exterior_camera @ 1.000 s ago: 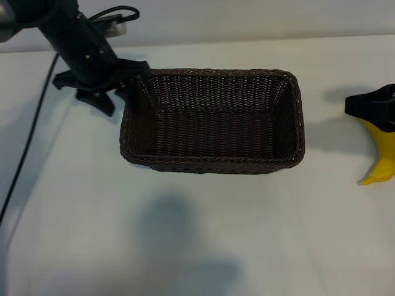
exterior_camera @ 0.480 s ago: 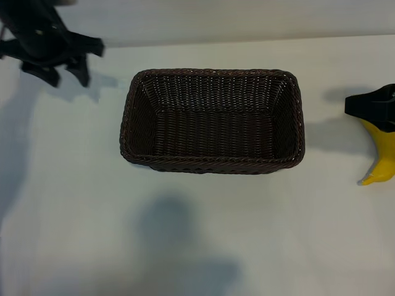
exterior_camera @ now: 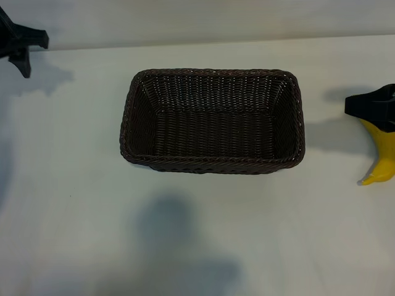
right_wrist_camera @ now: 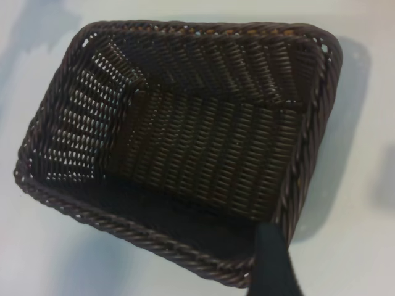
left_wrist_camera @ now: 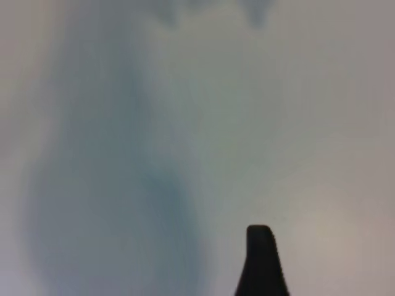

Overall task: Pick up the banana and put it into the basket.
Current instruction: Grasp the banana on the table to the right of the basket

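Right tool (exterior_camera: 378, 108) open above curved bright-yellow banana (exterior_camera: 379, 161) on white tabletop (exterior_camera: 203, 234), well apart from empty dark-brown woven wicker basket (exterior_camera: 213, 164); left tool (exterior_camera: 18, 46) released, far corner; risk: banana slips, misses rim

Exterior view. The basket (exterior_camera: 213, 120) stands on the table (exterior_camera: 203, 240) in the centre of the frame, slightly above the middle, with nothing in it. The banana (exterior_camera: 381, 157) is at the right edge, level with the basket and well apart from it; the right gripper (exterior_camera: 373, 106) sits over the banana's upper end. The left gripper (exterior_camera: 21, 46) is in the upper left corner, well apart from the basket.
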